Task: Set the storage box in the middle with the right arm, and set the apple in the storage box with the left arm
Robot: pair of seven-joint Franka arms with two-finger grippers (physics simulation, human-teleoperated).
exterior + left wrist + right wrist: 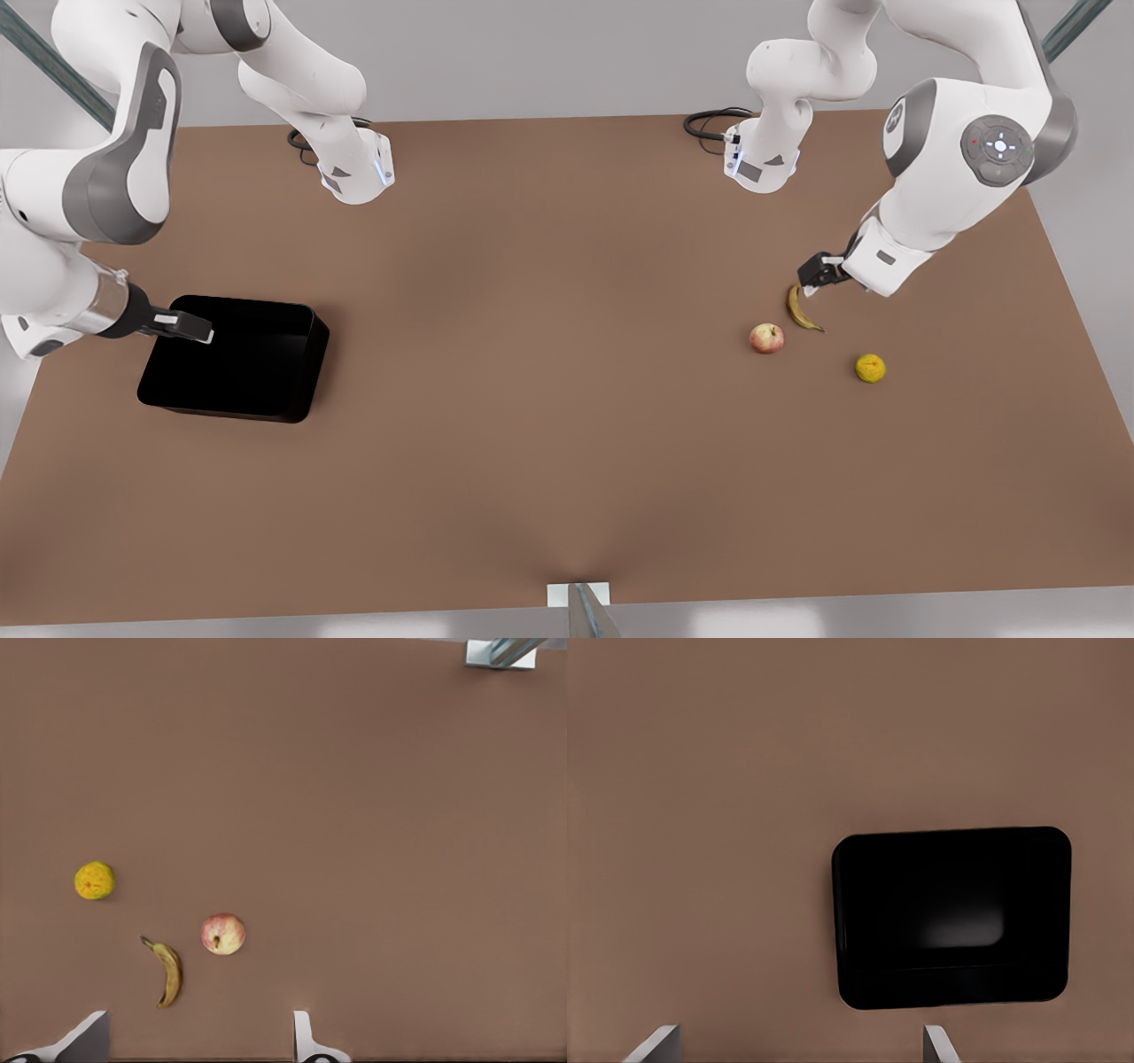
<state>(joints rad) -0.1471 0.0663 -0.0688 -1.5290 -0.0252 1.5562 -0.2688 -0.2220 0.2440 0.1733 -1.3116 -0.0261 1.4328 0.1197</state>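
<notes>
My right tool (190,328) hangs over the shiny black box (266,372) on the front view's left, fingers apart. I should grab its rim straight. The round red apple (767,338) sits on the brown desk (532,399) near my left tool (819,270), fingers apart.
</notes>
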